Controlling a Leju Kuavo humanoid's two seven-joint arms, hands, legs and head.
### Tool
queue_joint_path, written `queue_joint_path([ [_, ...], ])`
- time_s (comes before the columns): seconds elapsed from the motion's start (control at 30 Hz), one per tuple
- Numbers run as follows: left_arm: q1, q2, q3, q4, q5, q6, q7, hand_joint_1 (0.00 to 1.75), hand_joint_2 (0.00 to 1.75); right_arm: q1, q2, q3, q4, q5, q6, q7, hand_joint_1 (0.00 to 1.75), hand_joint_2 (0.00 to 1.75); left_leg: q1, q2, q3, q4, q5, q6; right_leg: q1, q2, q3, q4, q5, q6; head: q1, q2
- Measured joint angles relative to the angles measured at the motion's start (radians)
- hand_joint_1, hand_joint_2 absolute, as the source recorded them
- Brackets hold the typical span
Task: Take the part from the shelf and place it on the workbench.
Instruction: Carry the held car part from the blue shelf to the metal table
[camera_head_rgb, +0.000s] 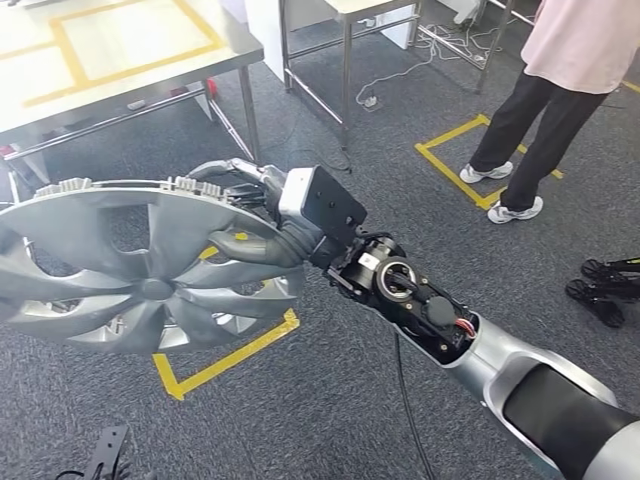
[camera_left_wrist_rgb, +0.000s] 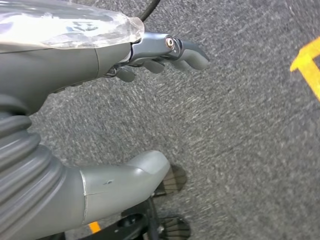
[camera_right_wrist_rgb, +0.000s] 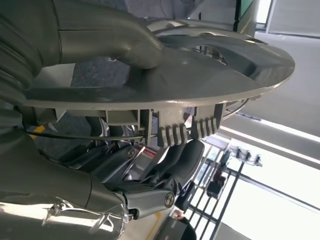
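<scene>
— Thumb (camera_head_rgb: 245, 243) of our right hand (camera_head_rgb: 260, 215) lies across the silver face of the part, a spoked wheel cover (camera_head_rgb: 143, 265); what do we see beneath it?

— From the right wrist view our darker fingers (camera_right_wrist_rgb: 177, 160) press up under the ribbed rim, so that hand grasps the wheel cover by its edge. We hold it out flat above the grey carpet (camera_head_rgb: 340, 400), over a yellow tape outline (camera_head_rgb: 226, 360).

— And our left hand (camera_left_wrist_rgb: 166, 50)?

— It hangs above the carpet, fingers apart and loosely curved, grasping nothing.

— Farther out?

— The workbench (camera_head_rgb: 113, 60), marked with yellow tape, stands beyond the wheel cover, apart from it. A person (camera_head_rgb: 558, 90) in dark trousers stands well to our right, by another taped square
</scene>
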Motion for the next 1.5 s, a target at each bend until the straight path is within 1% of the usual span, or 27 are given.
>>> queue_joint_path([
  [0.1, 0.003, -0.001, 0.000, 0.000, 0.002, 0.005, -0.002, 0.00, 1.75, -0.002, 0.000, 0.000, 0.000, 0.000, -0.001, 0.000, 1.75, 1.75, -0.003, -0.021, -0.001, 0.002, -0.002, 0.020, 0.000, -0.015, 0.004, 0.000, -0.008, 0.015, 0.001, 0.000],
  [0.17, 0.004, 0.000, 0.000, 0.000, 0.002, 0.006, -0.004, 0.00, 1.75, -0.002, 0.000, 0.000, 0.000, 0.000, -0.001, 0.000, 1.75, 1.75, 0.000, -0.036, 0.002, 0.001, -0.002, 0.033, -0.004, 0.009, -0.008, 0.032, -0.035, 0.024, 0.004, 0.000],
  [0.23, 0.002, 0.000, 0.000, 0.000, 0.003, 0.006, -0.005, 0.00, 1.75, -0.002, 0.000, -0.001, 0.000, 0.000, -0.002, 0.000, 1.75, 1.75, 0.001, -0.054, 0.005, 0.000, -0.002, 0.043, -0.005, 0.056, -0.065, 0.164, -0.102, 0.027, 0.012, 0.000],
  [0.27, 0.002, -0.001, 0.000, 0.000, 0.003, 0.006, -0.005, 0.00, 1.75, -0.001, 0.000, -0.001, 0.000, 0.000, -0.002, 0.000, 1.75, 1.75, -0.001, -0.063, 0.005, 0.001, -0.003, 0.046, -0.004, 0.070, -0.105, 0.249, -0.136, 0.027, 0.015, 0.000],
  [0.3, 0.002, -0.001, 0.000, 0.000, 0.002, 0.006, -0.005, 0.00, 1.75, 0.001, 0.000, -0.001, 0.000, 0.000, -0.002, 0.000, 1.75, 1.75, -0.003, -0.075, 0.005, 0.001, -0.003, 0.048, -0.002, 0.077, -0.144, 0.325, -0.160, 0.026, 0.018, 0.000],
  [0.33, 0.003, -0.002, 0.000, 0.000, 0.002, 0.006, -0.006, 0.00, 1.75, 0.002, 0.000, -0.001, 0.000, 0.000, -0.002, 0.000, 1.75, 1.75, -0.006, -0.086, 0.006, 0.001, -0.004, 0.049, -0.001, 0.079, -0.166, 0.360, -0.163, 0.023, 0.019, 0.000],
  [0.37, 0.004, -0.003, 0.000, 0.000, 0.002, 0.006, -0.006, 0.00, 1.75, 0.003, 0.000, -0.001, 0.000, 0.000, -0.002, 0.001, 1.75, 1.75, -0.009, -0.100, 0.007, 0.002, -0.004, 0.049, 0.000, 0.080, -0.170, 0.354, -0.144, 0.019, 0.020, 0.000],
  [0.4, 0.004, -0.003, 0.000, 0.000, 0.002, 0.003, -0.007, 0.00, 1.75, 0.003, 0.000, -0.001, 0.000, 0.000, -0.003, 0.001, 1.75, 1.75, -0.011, -0.114, 0.010, 0.002, -0.004, 0.049, 0.002, 0.083, -0.152, 0.302, -0.105, 0.013, 0.020, 0.000],
  [0.47, 0.004, -0.007, 0.000, 0.000, 0.003, -0.002, -0.008, 0.00, 1.75, 0.001, 0.000, -0.001, 0.000, 0.000, -0.003, 0.001, 1.75, 1.75, -0.011, -0.138, 0.015, 0.002, -0.006, 0.048, 0.005, 0.115, -0.086, 0.142, -0.015, -0.003, 0.020, 0.000],
  [0.5, 0.003, -0.009, 0.000, 0.000, 0.003, -0.004, -0.008, 0.00, 1.75, 0.000, 0.000, -0.001, 0.000, 0.000, -0.003, 0.001, 1.75, 1.75, -0.009, -0.149, 0.014, 0.002, -0.006, 0.046, 0.006, 0.135, -0.059, 0.081, 0.013, -0.009, 0.017, 0.000],
  [0.57, 0.004, -0.012, 0.000, 0.000, 0.003, -0.008, -0.009, 0.00, 1.75, -0.003, -0.001, 0.000, 0.000, -0.001, -0.004, 0.001, 1.75, 1.75, -0.001, -0.168, 0.005, 0.002, -0.002, 0.038, 0.010, 0.155, -0.036, 0.031, 0.027, -0.017, 0.017, 0.000],
  [0.63, 0.008, -0.007, 0.000, 0.000, 0.004, -0.012, -0.010, 0.00, 1.75, -0.006, 0.000, 0.000, 0.000, -0.001, -0.004, 0.001, 1.75, 1.75, 0.001, -0.190, 0.001, -0.003, 0.004, 0.027, 0.011, 0.135, -0.022, 0.010, 0.027, -0.020, 0.025, 0.000],
  [0.67, 0.011, -0.006, 0.000, 0.000, 0.005, -0.014, -0.011, 0.00, 1.75, -0.006, 0.000, 0.000, -0.001, 0.000, -0.004, 0.002, 1.75, 1.75, -0.001, -0.187, 0.001, -0.004, 0.003, 0.023, 0.007, 0.124, -0.011, -0.005, 0.027, -0.021, 0.027, 0.000],
  [0.73, 0.010, -0.003, 0.000, -0.001, 0.005, -0.015, -0.014, 0.00, 1.75, -0.007, 0.000, 0.000, -0.002, 0.001, -0.009, 0.002, 1.75, 1.75, -0.005, -0.134, -0.026, 0.050, -0.031, 0.010, -0.001, 0.100, 0.011, -0.036, 0.029, -0.024, 0.020, 0.000],
  [0.8, 0.007, -0.003, 0.000, -0.001, 0.005, -0.016, -0.016, 0.00, 1.75, -0.008, 0.000, 0.000, -0.002, 0.004, -0.018, 0.004, 1.75, 1.75, 0.003, -0.069, -0.099, 0.187, -0.093, -0.004, -0.003, 0.079, 0.017, -0.042, 0.030, -0.026, 0.010, 0.000],
  [0.87, 0.010, -0.004, 0.000, -0.001, 0.005, -0.017, -0.016, 0.00, 1.75, -0.004, 0.000, 0.000, -0.002, 0.010, -0.025, 0.009, 1.75, 1.75, 0.016, -0.053, -0.166, 0.309, -0.133, -0.016, -0.004, 0.062, 0.017, -0.041, 0.027, -0.025, 0.008, 0.000],
  [0.9, 0.014, -0.005, 0.000, -0.001, 0.004, -0.018, -0.017, 0.00, 1.75, -0.002, 0.000, 0.001, -0.002, 0.011, -0.027, 0.013, 1.75, 1.75, 0.023, -0.051, -0.180, 0.330, -0.133, -0.023, -0.005, 0.055, 0.017, -0.040, 0.026, -0.023, 0.007, 0.000],
  [0.93, 0.016, -0.005, 0.000, -0.001, 0.005, -0.019, -0.018, 0.00, 1.75, 0.000, 0.000, 0.001, -0.002, 0.012, -0.029, 0.018, 1.75, 1.75, 0.028, -0.051, -0.164, 0.299, -0.111, -0.029, -0.008, 0.050, 0.016, -0.036, 0.023, -0.019, 0.007, 0.000],
  [0.97, 0.018, -0.004, 0.000, -0.001, 0.005, -0.021, -0.019, 0.00, 1.75, 0.001, 0.000, 0.001, -0.003, 0.012, -0.031, 0.023, 1.75, 1.75, 0.032, -0.050, -0.130, 0.239, -0.079, -0.034, -0.011, 0.046, 0.016, -0.031, 0.019, -0.013, 0.007, 0.000],
  [1.03, 0.019, -0.006, 0.000, -0.001, 0.006, -0.028, -0.024, 0.00, 1.75, 0.002, 0.000, 0.001, -0.007, 0.012, -0.036, 0.034, 1.75, 1.75, 0.037, -0.044, -0.043, 0.086, -0.021, -0.043, -0.018, 0.042, 0.015, -0.014, 0.006, 0.003, 0.005, 0.000],
  [1.07, 0.019, -0.006, 0.000, -0.001, 0.006, -0.031, -0.026, 0.00, 1.75, 0.002, 0.000, 0.001, -0.010, 0.012, -0.039, 0.038, 1.75, 1.75, 0.036, -0.043, -0.018, 0.041, -0.010, -0.043, -0.019, 0.042, 0.012, -0.005, 0.000, 0.012, 0.003, 0.000],
  [1.1, 0.020, -0.007, 0.000, -0.001, 0.007, -0.035, -0.028, 0.00, 1.75, 0.003, 0.000, 0.000, -0.013, 0.012, -0.042, 0.041, 1.75, 1.75, 0.034, -0.044, -0.006, 0.022, -0.010, -0.036, -0.018, 0.042, 0.009, 0.001, -0.005, 0.019, 0.002, 0.000],
  [1.13, 0.021, -0.009, 0.000, -0.001, 0.008, -0.038, -0.028, 0.00, 1.75, 0.004, 0.000, -0.001, -0.016, 0.012, -0.045, 0.044, 1.75, 1.75, 0.032, -0.046, -0.007, 0.027, -0.015, -0.027, -0.016, 0.044, 0.007, 0.004, -0.011, 0.021, 0.003, 0.000],
  [1.2, 0.022, -0.008, 0.000, -0.001, 0.009, -0.040, -0.028, 0.00, 1.75, 0.009, -0.001, -0.003, -0.021, 0.012, -0.049, 0.048, 1.75, 1.75, 0.033, -0.049, -0.007, 0.029, -0.018, -0.011, -0.014, 0.046, 0.008, 0.006, -0.015, 0.007, 0.010, 0.000],
  [1.27, 0.023, -0.009, 0.000, -0.001, 0.010, -0.042, -0.027, 0.00, 1.75, 0.014, -0.002, -0.006, -0.026, 0.012, -0.052, 0.051, 1.75, 1.75, 0.033, -0.050, -0.006, 0.029, -0.019, -0.008, -0.013, 0.047, 0.011, 0.006, -0.012, -0.011, 0.017, 0.000],
  [1.4, 0.025, -0.010, 0.000, -0.001, 0.010, -0.046, -0.024, 0.00, 1.75, 0.020, -0.002, -0.011, -0.036, 0.013, -0.054, 0.053, 1.75, 1.75, 0.028, -0.051, -0.006, 0.029, -0.022, 0.003, -0.013, 0.047, 0.014, 0.000, -0.006, -0.020, 0.027, 0.000],
  [1.5, 0.025, -0.010, 0.000, -0.001, 0.012, -0.046, -0.023, 0.00, 1.75, 0.025, -0.002, -0.016, -0.040, 0.017, -0.055, 0.056, 1.75, 1.75, 0.024, -0.051, -0.006, 0.030, -0.025, 0.007, -0.015, 0.047, 0.017, -0.004, -0.006, -0.020, 0.030, 0.000],
])
